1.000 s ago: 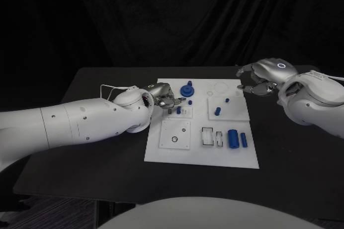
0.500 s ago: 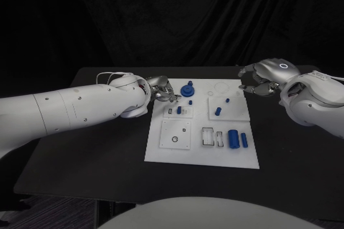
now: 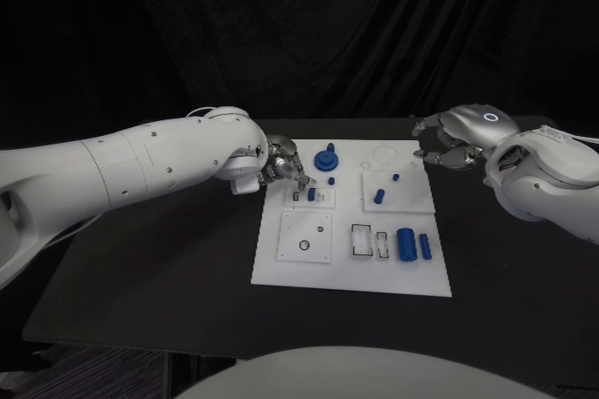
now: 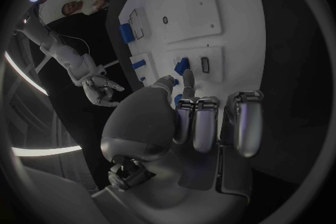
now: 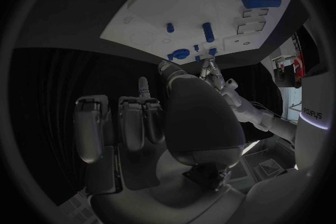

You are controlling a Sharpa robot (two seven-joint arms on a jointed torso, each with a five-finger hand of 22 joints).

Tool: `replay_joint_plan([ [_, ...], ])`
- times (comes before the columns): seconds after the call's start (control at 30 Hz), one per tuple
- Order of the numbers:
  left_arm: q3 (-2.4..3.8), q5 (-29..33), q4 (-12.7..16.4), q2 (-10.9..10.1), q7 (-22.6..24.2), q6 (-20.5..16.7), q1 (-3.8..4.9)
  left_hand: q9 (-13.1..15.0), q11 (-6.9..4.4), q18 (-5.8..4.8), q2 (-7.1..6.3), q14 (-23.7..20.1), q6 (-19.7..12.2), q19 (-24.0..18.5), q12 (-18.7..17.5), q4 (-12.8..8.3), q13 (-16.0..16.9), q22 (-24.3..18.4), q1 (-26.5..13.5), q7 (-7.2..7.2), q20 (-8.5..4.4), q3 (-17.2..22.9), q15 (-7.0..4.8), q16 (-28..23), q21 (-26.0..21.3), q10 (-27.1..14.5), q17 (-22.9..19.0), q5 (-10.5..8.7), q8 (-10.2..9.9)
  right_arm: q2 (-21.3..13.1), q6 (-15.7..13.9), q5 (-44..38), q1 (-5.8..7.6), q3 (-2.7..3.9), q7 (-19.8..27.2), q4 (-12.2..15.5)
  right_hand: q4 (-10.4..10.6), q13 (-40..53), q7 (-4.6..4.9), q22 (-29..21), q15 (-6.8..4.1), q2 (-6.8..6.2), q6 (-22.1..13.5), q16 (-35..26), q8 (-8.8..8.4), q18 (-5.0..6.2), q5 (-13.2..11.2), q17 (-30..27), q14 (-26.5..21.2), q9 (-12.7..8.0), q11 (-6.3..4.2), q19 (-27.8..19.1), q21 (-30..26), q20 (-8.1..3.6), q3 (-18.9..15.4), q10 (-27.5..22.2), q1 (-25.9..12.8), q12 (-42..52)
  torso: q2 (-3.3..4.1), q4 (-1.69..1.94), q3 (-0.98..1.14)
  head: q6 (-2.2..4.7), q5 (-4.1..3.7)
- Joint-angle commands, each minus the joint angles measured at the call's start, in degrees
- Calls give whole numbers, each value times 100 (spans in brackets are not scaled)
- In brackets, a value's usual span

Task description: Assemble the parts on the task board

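Moved since a second ago: left arm has swung up and away from the table's near side; its forearm now crosses higher in the head view, while the left hand (image 3: 282,168) stays at the far left corner of the task board (image 3: 352,273).
Small blue peg (image 3: 311,194): a second ago already in view beside the left hand's fingers; now it shows clear of them, upright by the small slot plate.
Right hand (image 3: 447,146): barely shifted; hangs past the board's far right corner.
Left hand state: fingers closed above the small slot plate; whether the fingertips pinch anything cannot be told from the head or left wrist view.
Right hand state: fingers curled in, nothing seen in them; apart from every part.
Parts, location: blue gear piece (image 3: 325,159) stands at the board's far edge, just beside the left hand; two short pegs (image 3: 379,192) on the right far plate; large cylinder (image 3: 406,241) and a slimmer one (image 3: 424,244) lie side by side near the right edge.
Risk one: the left fingers sit close to the gear piece and the peg; a sideways sweep would likely knock one over.
Risk two: a low fingertip may catch the slot plate's edge and slide the whole board.
Risk three: the left hand partly hides the small slot plate from above, so a reach there would be poorly judged.
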Motion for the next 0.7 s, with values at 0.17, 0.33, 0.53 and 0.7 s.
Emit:
replay_joint_plan([
  [0.17, 8, 476, -237, 231, -601, 864, 29, -223, 56, -1, 24, 595, 158, 143, 19, 32, 1495, 1002, 99, -2, 50, 21, 41, 15, -20, 598, 1505, 25, -124, 16, -92, 16, -11, 4, -64, -29, -8, 1490, 13, 1487, -41, 59, 40, 17, -6, -31, -5, 1509, 594, -6, -50, 553, -25, -32, 19, 574, 11, -2, -11, 0, 2, 287, -7],
  [0.33, 10, 489, -327, 311, -606, 753, 32, -385, 46, -3, 40, 595, 228, 157, 19, 30, 1495, 1014, 203, -8, 41, 119, 31, 15, -14, 598, 1505, 77, -219, 27, -86, 21, -13, 4, -51, -43, -14, 1489, 13, 1488, -42, 62, 45, 17, -9, -32, -4, 1509, 594, -9, -51, 554, -24, -33, 26, 574, 18, -2, -5, -3, -4, 666, 8],
  [0.53, 9, 493, -386, 343, -538, 591, 28, -435, 49, -6, 52, 595, 266, 166, 19, 41, 1495, 1022, 169, -5, 40, 138, 31, 15, -7, 598, 1505, 16, -240, 22, -86, 22, -53, 4, -32, -62, -18, 1479, 13, 1488, -43, 66, 51, 17, -9, -32, -4, 1509, 594, -10, -51, 555, -23, -34, 30, 563, 22, -11, -4, -10, -8, 1122, 51],
  [0.7, 5, 494, -401, 324, -417, 382, 24, -525, 46, -13, 51, 595, 389, 188, 19, 56, 1495, 1045, -7, -10, 38, 104, 30, 15, 12, 598, 1505, -362, -257, 45, -94, 23, -102, 4, -9, -109, -20, 1477, 13, 1487, -43, 67, 53, 17, -10, -31, -5, 1509, 594, -11, -51, 552, -27, -34, 32, 560, 23, -13, -10, -10, -5, 1289, 0],
])
